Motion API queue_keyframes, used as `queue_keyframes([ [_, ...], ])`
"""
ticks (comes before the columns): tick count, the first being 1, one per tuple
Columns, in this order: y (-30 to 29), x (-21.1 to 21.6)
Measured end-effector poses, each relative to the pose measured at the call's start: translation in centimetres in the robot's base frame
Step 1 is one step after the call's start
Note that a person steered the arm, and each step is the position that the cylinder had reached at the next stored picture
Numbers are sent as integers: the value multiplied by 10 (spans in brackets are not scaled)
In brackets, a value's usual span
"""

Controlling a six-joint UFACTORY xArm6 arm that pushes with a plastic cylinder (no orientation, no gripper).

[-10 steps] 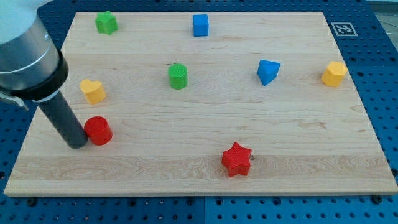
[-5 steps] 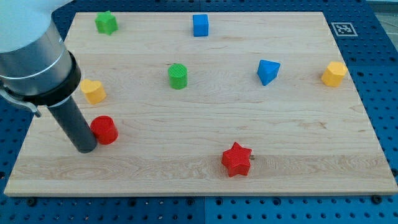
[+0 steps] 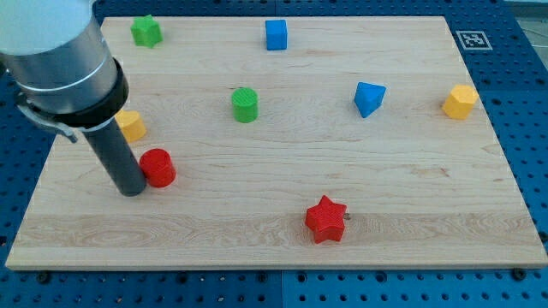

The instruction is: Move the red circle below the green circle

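My tip (image 3: 133, 192): it rested on the board near the left edge, touching the red circle's left side; I carry no pincer, only this rod, so there was nothing to open or close.
Red circle (image 3: 158, 167): it sat just right of my tip, toward the board's left edge, lower and further left than the green circle.
Green circle (image 3: 245, 104): it stood near the board's middle, well apart from the red circle.
Yellow block (image 3: 131, 126): partly hidden behind my rod, just above the red circle.
Red star (image 3: 325, 220): near the bottom edge.
Board (image 3: 411, 197): pale wood.
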State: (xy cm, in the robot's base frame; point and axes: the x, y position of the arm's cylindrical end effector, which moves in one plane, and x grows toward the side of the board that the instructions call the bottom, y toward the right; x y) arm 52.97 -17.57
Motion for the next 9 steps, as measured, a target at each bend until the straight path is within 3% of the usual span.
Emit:
queue_keyframes([
  [4, 29, -47],
  [8, 94, -56],
  [9, 108, -42],
])
